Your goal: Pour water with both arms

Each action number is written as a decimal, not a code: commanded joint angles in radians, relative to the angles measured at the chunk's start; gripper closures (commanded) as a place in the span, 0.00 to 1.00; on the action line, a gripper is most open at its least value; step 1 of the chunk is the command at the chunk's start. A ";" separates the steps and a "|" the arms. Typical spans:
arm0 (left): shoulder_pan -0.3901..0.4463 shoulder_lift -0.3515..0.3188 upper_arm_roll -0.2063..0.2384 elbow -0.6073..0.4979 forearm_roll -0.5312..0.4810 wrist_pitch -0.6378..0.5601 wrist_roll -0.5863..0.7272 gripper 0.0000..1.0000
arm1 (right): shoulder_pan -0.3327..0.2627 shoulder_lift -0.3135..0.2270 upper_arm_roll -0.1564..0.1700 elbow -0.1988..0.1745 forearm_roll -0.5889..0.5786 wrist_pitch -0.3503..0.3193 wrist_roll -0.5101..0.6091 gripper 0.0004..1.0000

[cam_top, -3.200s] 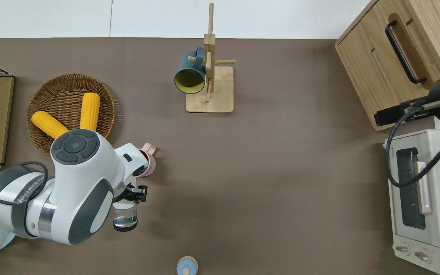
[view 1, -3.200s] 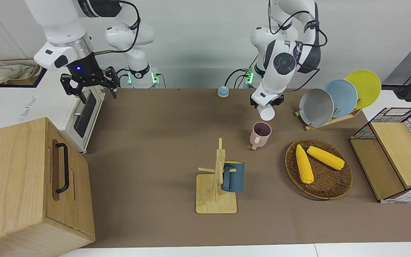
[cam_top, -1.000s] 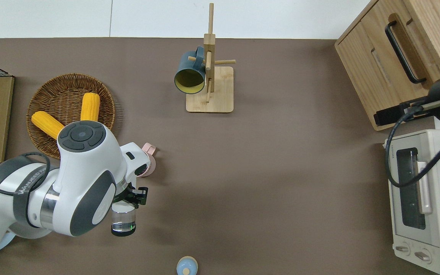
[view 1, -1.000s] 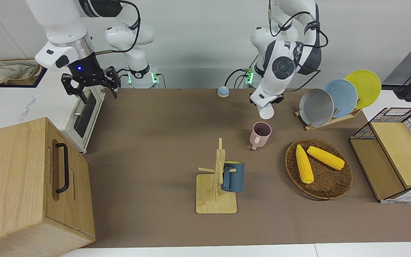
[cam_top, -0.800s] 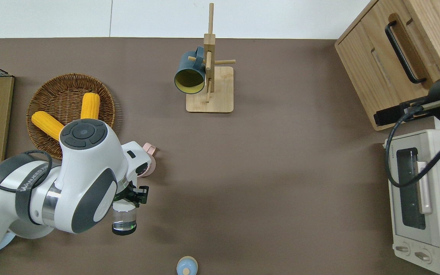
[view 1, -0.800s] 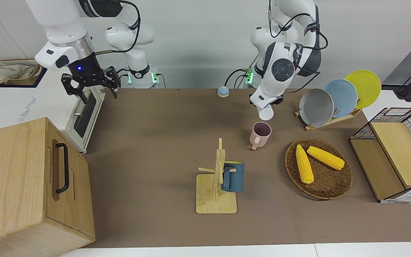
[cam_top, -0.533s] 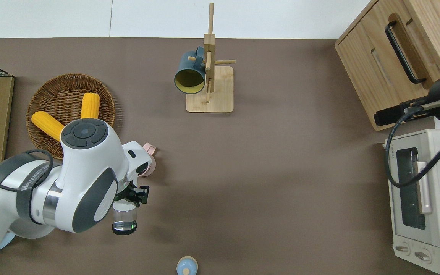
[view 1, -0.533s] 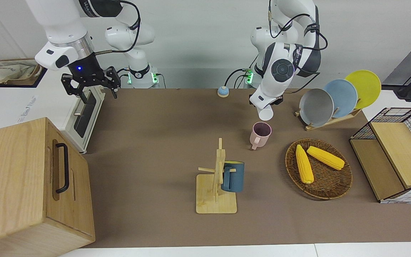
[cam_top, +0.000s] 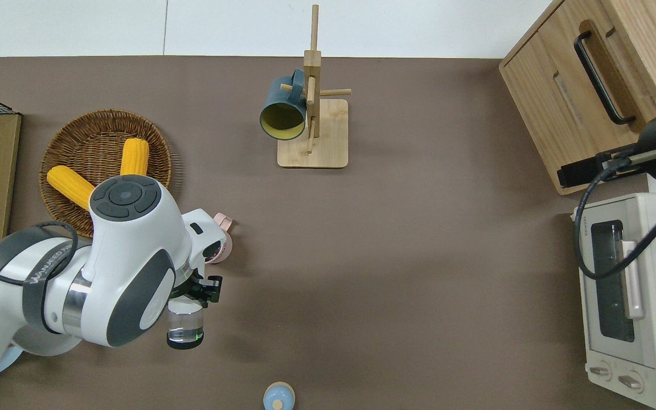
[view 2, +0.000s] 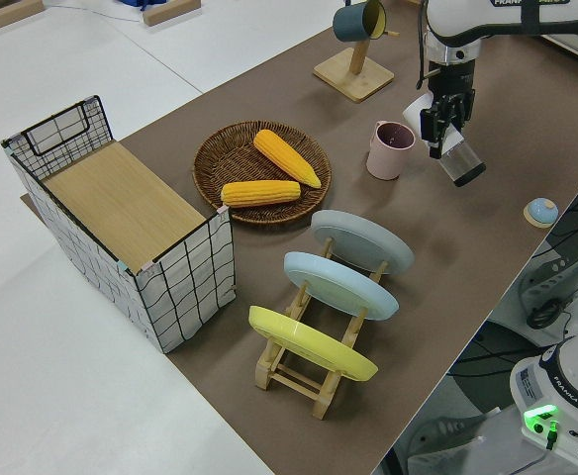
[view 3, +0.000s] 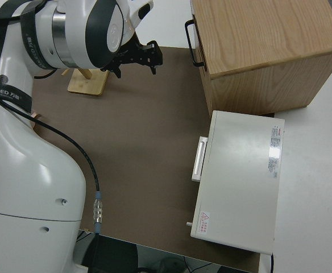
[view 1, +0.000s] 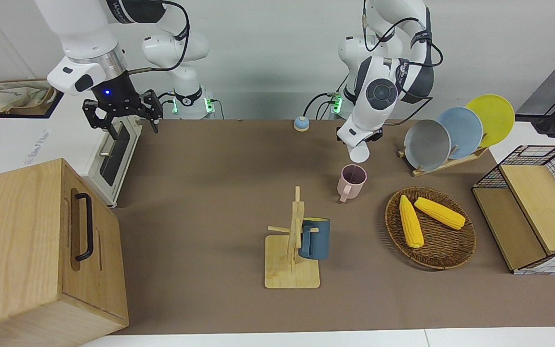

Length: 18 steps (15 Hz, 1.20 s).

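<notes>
Since 3.2 s ago the left gripper [cam_top: 194, 293], clamped on the tilted clear cup [cam_top: 185, 328], has edged up-frame toward the pink mug [view 1: 351, 181], lower left overhead. The right gripper [view 1: 122, 114] is parked, fingers spread wide.

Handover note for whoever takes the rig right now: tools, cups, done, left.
Left tool: shut on the clear glass, held tilted over bare table, its mouth toward the pink mug.
Right tool: open, holding nothing, up over the toaster oven.
Pink mug stands upright on the table beside the corn basket; it is not held.
Done: glass picked up and tipped. No water stream is visible; the mug's fill cannot be told.
Left: confirm the pour, right the glass, set it down.
</notes>
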<state>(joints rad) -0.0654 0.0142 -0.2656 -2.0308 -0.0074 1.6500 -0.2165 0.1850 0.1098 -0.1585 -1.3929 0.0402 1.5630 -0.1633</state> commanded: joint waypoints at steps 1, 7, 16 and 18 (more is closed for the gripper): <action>-0.014 -0.025 0.005 0.024 0.020 -0.033 -0.015 1.00 | -0.004 -0.005 0.002 0.003 0.001 -0.017 0.013 0.01; -0.007 -0.258 0.016 -0.248 -0.031 0.255 -0.004 1.00 | -0.004 -0.005 0.002 0.003 0.001 -0.017 0.013 0.01; -0.013 -0.381 0.016 -0.437 -0.075 0.551 -0.018 1.00 | -0.004 -0.005 0.002 0.003 0.001 -0.017 0.013 0.01; -0.008 -0.398 0.017 -0.440 -0.083 0.560 -0.026 1.00 | -0.004 -0.005 0.002 0.003 0.001 -0.017 0.013 0.01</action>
<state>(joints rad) -0.0660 -0.3251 -0.2607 -2.4479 -0.0702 2.1772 -0.2262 0.1850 0.1098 -0.1585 -1.3929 0.0402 1.5629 -0.1633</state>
